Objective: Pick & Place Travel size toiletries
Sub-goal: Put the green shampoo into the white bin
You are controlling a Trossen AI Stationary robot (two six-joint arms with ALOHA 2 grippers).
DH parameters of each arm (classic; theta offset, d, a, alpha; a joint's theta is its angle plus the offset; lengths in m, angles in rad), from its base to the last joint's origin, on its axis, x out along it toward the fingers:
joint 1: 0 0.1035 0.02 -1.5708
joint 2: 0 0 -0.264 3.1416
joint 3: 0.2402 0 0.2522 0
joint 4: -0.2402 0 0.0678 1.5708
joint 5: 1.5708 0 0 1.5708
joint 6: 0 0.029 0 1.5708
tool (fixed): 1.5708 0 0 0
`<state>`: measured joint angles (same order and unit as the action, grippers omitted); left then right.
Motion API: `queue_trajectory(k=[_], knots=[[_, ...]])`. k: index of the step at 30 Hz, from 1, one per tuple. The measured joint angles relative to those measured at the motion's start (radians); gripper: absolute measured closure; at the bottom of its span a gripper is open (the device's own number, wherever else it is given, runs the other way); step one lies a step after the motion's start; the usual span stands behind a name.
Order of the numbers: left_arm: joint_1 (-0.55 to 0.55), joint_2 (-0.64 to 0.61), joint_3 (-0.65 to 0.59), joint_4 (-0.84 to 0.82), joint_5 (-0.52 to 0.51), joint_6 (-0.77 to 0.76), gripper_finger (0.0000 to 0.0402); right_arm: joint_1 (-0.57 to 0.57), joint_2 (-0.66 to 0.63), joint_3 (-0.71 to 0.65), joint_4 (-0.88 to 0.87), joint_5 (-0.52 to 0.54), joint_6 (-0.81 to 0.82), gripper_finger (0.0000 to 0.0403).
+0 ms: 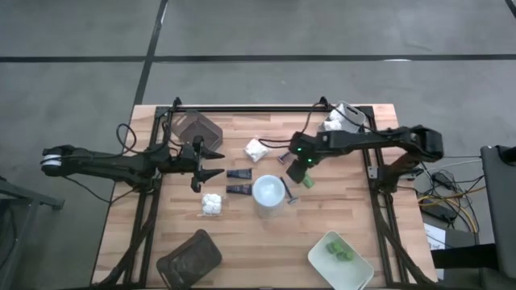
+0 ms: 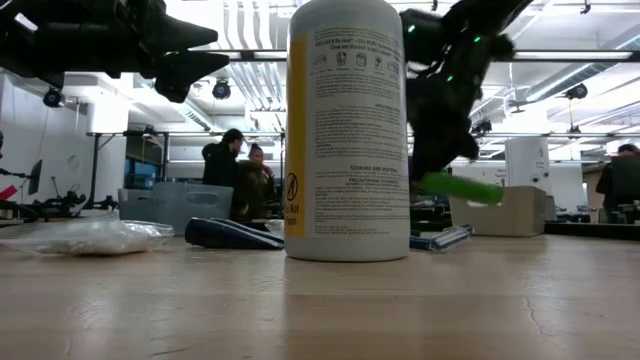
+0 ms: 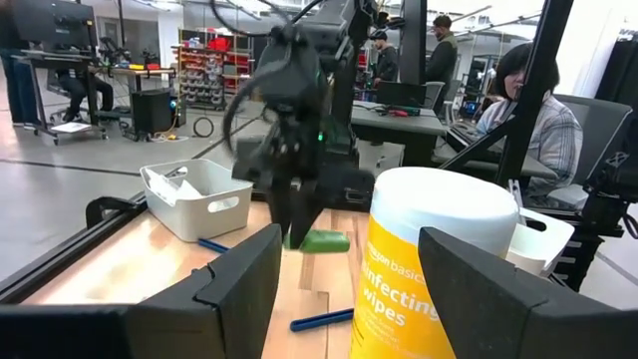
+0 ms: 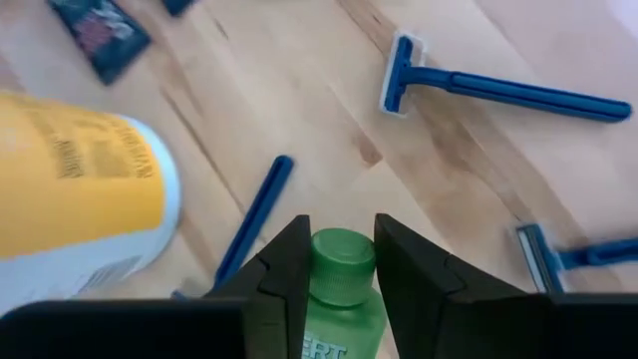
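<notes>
Fingers of your right gripper (image 4: 339,261) are closed on a small green plastic bottle with a ribbed green cap (image 4: 340,284), one dark finger pressed against each side of its neck. In the high view that gripper (image 1: 305,171) sits over the middle of the pale wooden slatted table (image 1: 242,242), just beside the large yellow cylindrical wipes bottle with a white cap (image 1: 269,196). From table height the green bottle (image 2: 461,187) hangs tilted in the air, clear of the wood, to one side of the wipes bottle (image 2: 347,130), which stands upright.

Your left gripper (image 1: 210,163) holds nothing; its two fingers (image 3: 239,289) stand wide apart, hovering above the table's left half, pointed toward the wipes bottle (image 3: 424,264).

Below the right gripper you can see thin blue-handled razors (image 4: 498,90) lying flat on the boards, well apart from each other, and another blue handle (image 4: 254,214) lies near the wipes bottle's base (image 4: 80,189). Two short dark tubes (image 1: 238,182) lie side by side between the two grippers. One small white lumpy packet (image 1: 256,150) rests toward the far side, and another (image 1: 211,203) nearer the front.

At the front right, a pale white-grey rectangular tray (image 1: 322,262) already holds small green pieces (image 1: 339,252). A dark brown rectangular tray (image 1: 189,256) sits at the front left, another (image 1: 197,127) at the far left.

Beyond the table, people (image 2: 240,170) show in the room.
</notes>
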<state>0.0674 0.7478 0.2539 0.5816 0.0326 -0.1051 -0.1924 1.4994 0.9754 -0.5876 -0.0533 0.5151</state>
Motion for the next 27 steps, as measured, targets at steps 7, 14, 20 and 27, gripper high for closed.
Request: queue_trajectory(k=[7, 14, 20, 27], knots=[[0.000, 0.000, 0.000, 0.000, 0.000, 0.000, 0.0158, 0.019, -0.180, -0.102, 0.012, 0.010, -0.028, 0.0308], [0.000, 0.000, 0.000, 0.000, 0.000, 0.000, 0.0158, 0.040, -0.355, -0.257, 0.197, 0.029, -0.027, 0.0312], [0.000, 0.000, 0.000, 0.000, 0.000, 0.000, 0.0158, 0.046, -0.468, -0.326, 0.285, -0.003, -0.059, 0.0309], [0.000, 0.000, 0.000, 0.000, 0.000, 0.000, 0.0158, 0.046, -0.531, -0.300, 0.284, -0.076, -0.126, 0.0311]])
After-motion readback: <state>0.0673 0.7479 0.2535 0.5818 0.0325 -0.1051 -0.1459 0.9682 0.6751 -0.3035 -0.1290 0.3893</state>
